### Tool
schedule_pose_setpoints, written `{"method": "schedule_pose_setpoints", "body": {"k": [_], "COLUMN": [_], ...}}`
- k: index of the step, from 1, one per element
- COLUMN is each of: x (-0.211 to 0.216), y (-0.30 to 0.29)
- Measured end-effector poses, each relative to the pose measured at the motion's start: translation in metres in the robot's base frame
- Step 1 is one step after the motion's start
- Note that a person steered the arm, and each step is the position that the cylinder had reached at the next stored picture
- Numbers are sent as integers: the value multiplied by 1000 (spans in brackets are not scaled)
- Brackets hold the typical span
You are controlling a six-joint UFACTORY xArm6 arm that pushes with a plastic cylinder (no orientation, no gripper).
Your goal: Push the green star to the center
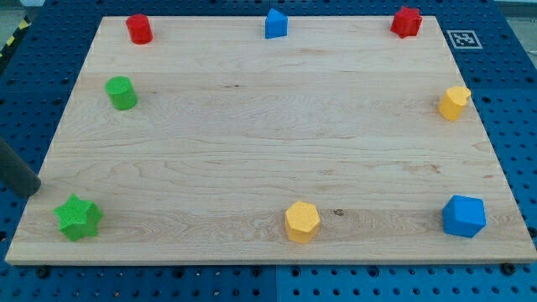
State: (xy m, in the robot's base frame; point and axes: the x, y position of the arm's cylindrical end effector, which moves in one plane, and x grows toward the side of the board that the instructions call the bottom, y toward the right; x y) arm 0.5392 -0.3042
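Green star (78, 217) sits in the near-left corner of the wooden board (268, 109), well apart from the centre. My tip (35, 190) at the left edge, just beside the star, up-left of it, apparently not touching; no jaws to report, plain dark rod, holding nothing. For a clean push: probably needs to swing round to the star's near-left side first, so the line through tip and star aims at board centre, up and to the right. Contact on a flat between two points likely better than on a point, else star spins off and slips sideways. Slow, straight stroke; path to centre looks free of other blocks. Green cylinder (122, 92) further up the left side, yellow hexagon (302, 221) along the near edge, both off the line. Blocks look like matte moulded plastic, hard edges; board pale smooth-grained wood, so low friction likely, easy overshoot.
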Motion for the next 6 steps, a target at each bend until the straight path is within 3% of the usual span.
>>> {"method": "schedule_pose_setpoints", "body": {"k": [1, 2, 3, 6], "x": [62, 76, 76, 50], "y": [13, 25, 25, 96]}}
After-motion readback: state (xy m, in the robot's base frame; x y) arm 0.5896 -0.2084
